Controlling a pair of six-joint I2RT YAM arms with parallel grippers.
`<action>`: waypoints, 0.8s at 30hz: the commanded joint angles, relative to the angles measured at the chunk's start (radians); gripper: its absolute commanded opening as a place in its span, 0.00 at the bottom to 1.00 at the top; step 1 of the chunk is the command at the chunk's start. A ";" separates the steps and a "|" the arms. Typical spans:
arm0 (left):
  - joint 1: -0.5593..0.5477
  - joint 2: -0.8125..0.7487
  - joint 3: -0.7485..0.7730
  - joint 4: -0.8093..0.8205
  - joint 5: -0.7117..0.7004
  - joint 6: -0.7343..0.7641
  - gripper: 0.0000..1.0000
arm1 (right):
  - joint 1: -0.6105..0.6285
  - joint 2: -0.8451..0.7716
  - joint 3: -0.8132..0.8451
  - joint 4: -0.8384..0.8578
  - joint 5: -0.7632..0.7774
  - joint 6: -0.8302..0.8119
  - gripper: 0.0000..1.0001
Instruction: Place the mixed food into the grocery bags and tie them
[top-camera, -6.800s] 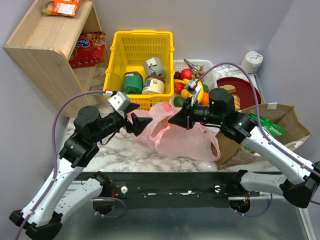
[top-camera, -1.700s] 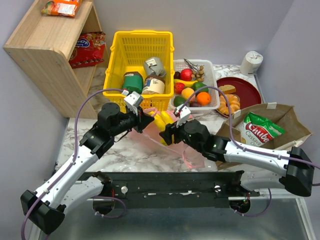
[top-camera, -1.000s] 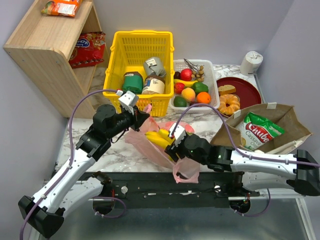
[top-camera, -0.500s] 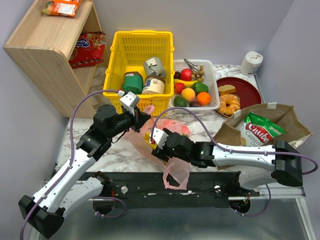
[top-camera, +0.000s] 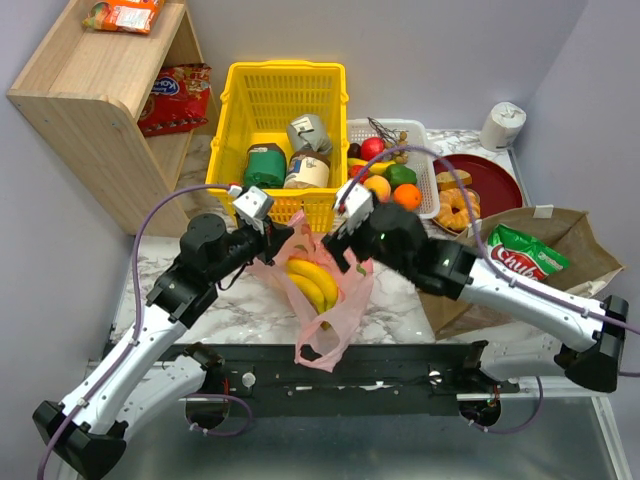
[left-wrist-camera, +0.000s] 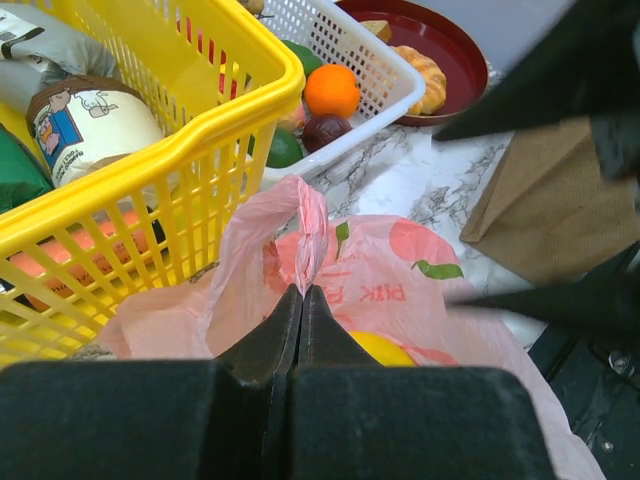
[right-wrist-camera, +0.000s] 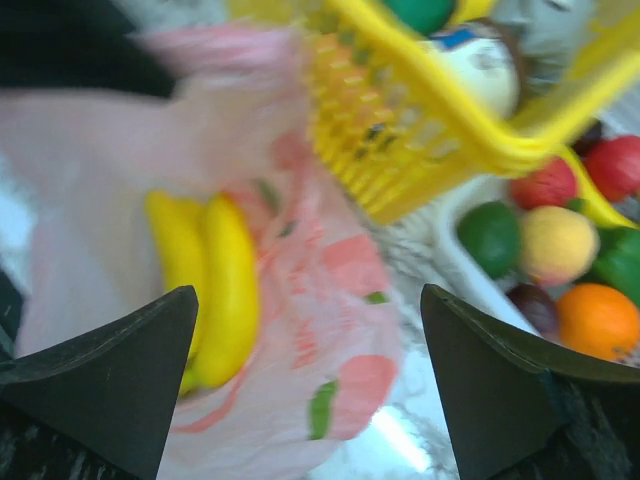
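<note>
The left end effector (left-wrist-camera: 302, 290) is pinching a handle of the pink bag (top-camera: 330, 300) just in front of the yellow basket, with the bananas (top-camera: 312, 283) lying inside. The right end effector (right-wrist-camera: 308, 290) is hovering wide open, and it is probably fetching the orange (top-camera: 407, 196) near the far edge next.

Bright even overhead light, soft shadows, right wrist view motion-blurred (bananas (right-wrist-camera: 212, 290) smeared), top view sharp

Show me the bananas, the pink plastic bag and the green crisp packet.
bananas (top-camera: 312, 283), top view, yellow peel mid-bunch.
pink plastic bag (top-camera: 347, 300), top view, wall right of the bananas.
green crisp packet (top-camera: 525, 260), top view, by its red logo.
</note>
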 joint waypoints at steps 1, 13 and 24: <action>0.008 -0.027 -0.014 0.017 -0.024 0.027 0.00 | -0.176 0.048 0.145 -0.166 -0.083 0.145 1.00; 0.008 -0.168 -0.084 0.132 0.132 0.030 0.00 | -0.592 0.437 0.423 -0.332 -0.171 0.251 0.94; 0.008 -0.188 -0.100 0.158 0.157 0.021 0.00 | -0.744 0.767 0.691 -0.496 -0.096 0.204 0.95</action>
